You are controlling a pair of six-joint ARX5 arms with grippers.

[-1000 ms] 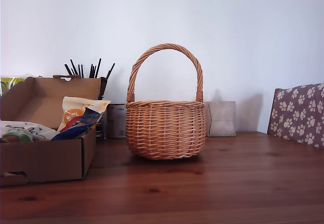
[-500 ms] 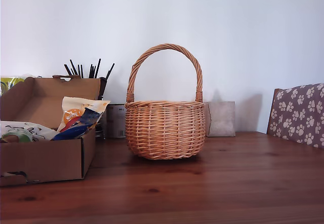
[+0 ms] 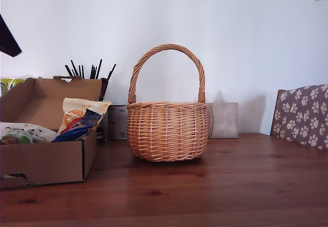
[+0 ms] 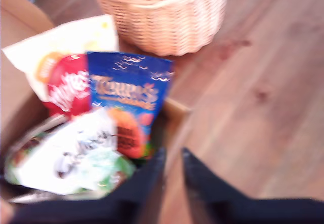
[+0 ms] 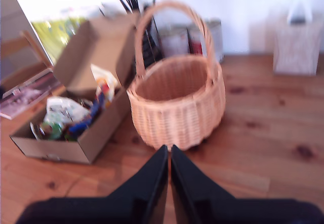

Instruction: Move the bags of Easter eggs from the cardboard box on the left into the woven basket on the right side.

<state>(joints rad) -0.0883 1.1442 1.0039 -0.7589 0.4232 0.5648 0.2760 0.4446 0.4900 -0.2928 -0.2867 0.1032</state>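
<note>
Arms now enter above; my first gripper (image 4: pixel 172 176), jaws narrowly apart, nears the blue bag (image 4: pixel 132 102) in the cardboard box (image 3: pixel 46 160); my second gripper (image 5: pixel 168 178), jaws nearly closed, faces the woven basket (image 5: pixel 177 102).

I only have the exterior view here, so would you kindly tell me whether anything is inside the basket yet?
Observer: Nothing yet. The second wrist view looks into the basket and shows only bare wicker.
Operator: Thank you. What is my first gripper doing?
Observer: It looks down at the box, jaws slightly apart and empty. A blue bag lies nearest its line, over a cream-and-orange bag and beside a white-green bag.
Operator: And my second gripper?
Observer: It faces the basket from above the table, jaws together, holding nothing.
</note>
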